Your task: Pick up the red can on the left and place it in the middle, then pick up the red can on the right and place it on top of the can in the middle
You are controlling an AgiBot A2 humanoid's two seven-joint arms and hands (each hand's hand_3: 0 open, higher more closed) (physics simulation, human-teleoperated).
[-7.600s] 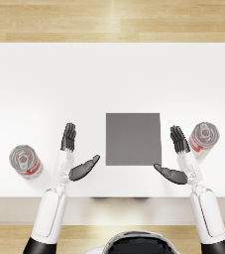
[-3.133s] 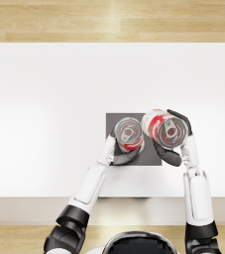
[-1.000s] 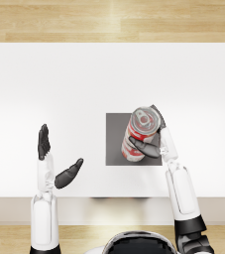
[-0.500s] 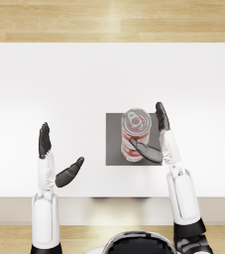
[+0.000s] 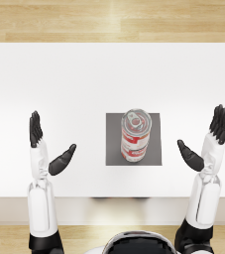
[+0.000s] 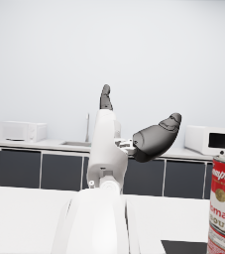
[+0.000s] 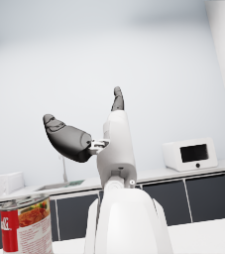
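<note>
Two red cans stand one on top of the other on a dark gray square mat (image 5: 153, 149) in the middle of the white table (image 5: 59, 79). The top can (image 5: 136, 124) is round and shiny, with a silver lid and a pull tab. The bottom can (image 5: 132, 151) peeks out under it, red and white. The stack looks straight and steady.

The left hand (image 5: 47, 149) is dark and smooth. Its fingers are straight and close together and it holds nothing. It floats over the table, well apart from the cans. The right hand (image 5: 205, 144) is wide open too, with nothing in it, off to the other side of the mat.

Past the table edge is a light wood floor (image 5: 109, 20). The wrist views show a gray kitchen counter (image 6: 34, 144) with a white microwave (image 7: 191, 154) far behind. Nothing stands between the hands and the cans.
</note>
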